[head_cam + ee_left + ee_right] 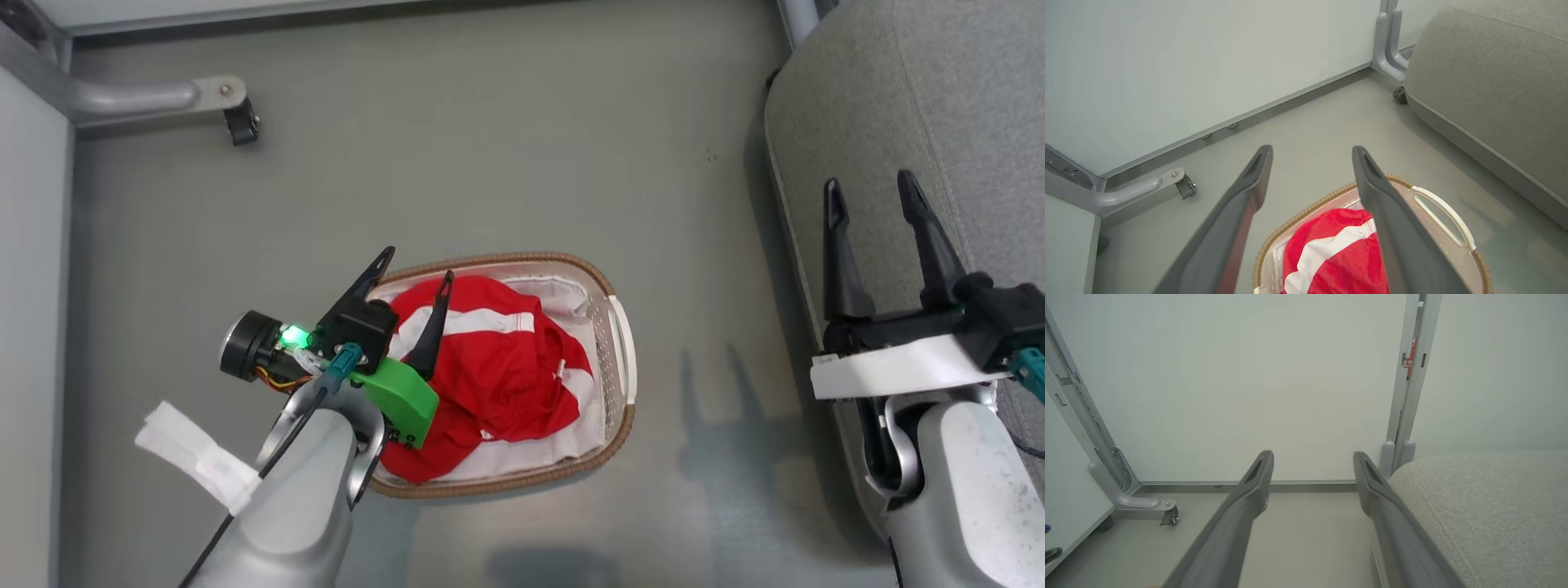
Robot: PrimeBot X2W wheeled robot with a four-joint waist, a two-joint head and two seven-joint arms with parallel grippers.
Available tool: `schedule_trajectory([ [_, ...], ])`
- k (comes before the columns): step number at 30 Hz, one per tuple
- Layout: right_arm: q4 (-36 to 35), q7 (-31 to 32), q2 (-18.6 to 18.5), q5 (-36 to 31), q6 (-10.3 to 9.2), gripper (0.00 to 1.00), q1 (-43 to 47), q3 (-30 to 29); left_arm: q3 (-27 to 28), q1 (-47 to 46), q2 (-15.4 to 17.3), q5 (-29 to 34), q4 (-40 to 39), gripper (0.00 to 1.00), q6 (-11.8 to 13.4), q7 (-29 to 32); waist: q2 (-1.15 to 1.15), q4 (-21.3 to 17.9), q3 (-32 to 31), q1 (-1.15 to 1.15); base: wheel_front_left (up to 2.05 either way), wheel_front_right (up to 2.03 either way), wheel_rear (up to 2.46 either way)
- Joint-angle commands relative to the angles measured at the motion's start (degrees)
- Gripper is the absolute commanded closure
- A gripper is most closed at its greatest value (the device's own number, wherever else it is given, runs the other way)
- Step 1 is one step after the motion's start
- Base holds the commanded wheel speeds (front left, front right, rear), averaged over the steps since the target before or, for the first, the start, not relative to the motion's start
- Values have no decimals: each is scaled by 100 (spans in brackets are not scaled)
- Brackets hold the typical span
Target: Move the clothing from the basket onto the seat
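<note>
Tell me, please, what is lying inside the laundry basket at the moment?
Red clothing with white stripes is heaped in the basket, over white fabric that shows around the heap's edges. Whatever lies beneath the heap, and the basket's bottom, is covered.

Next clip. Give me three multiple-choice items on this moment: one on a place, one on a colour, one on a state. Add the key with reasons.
1. Where does the clothing lie?
A) hung on a hook
B) in the basket
C) on a shelf

2. What colour is the basket's woven rim?
A) brown
B) blue
C) black

3. How does the left pincer stand?
A) open and empty
B) shut on the clothing
C) shut and empty

Key:
1 B: the red and white cloth sits inside the rim.
2 A: the woven band round the white plastic is brown.
3 A: the left wrist view shows a wide gap between the jaws, with nothing held.
</note>
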Motion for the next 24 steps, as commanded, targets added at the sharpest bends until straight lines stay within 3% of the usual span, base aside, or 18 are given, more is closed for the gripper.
schedule_trajectory([
  [1, -101, -28, -21, 52, 0, 0, -174, 17, -45, -242, 85, 28, 192, 0, -14, 2, 0, -503, 1083, 0, 0, 0, 0],
  [10, -443, -28, -18, 357, -1, 0, -814, 127, -628, -1185, 242, 136, 1657, 0, -24, 189, 0, -926, 2150, 0, 0, 0, 0],
  [21, -524, -28, -18, 649, -1, 0, -1043, 190, -696, -1795, 299, -86, 2632, 0, -22, 451, 0, -1237, 2655, 0, 0, 0, 0],
  [24, -524, -28, -19, 690, -1, 0, -1045, 205, -655, -1931, 324, -120, 2826, 0, 145, 532, 0, -1285, 2708, 0, 0, 0, 0],
])
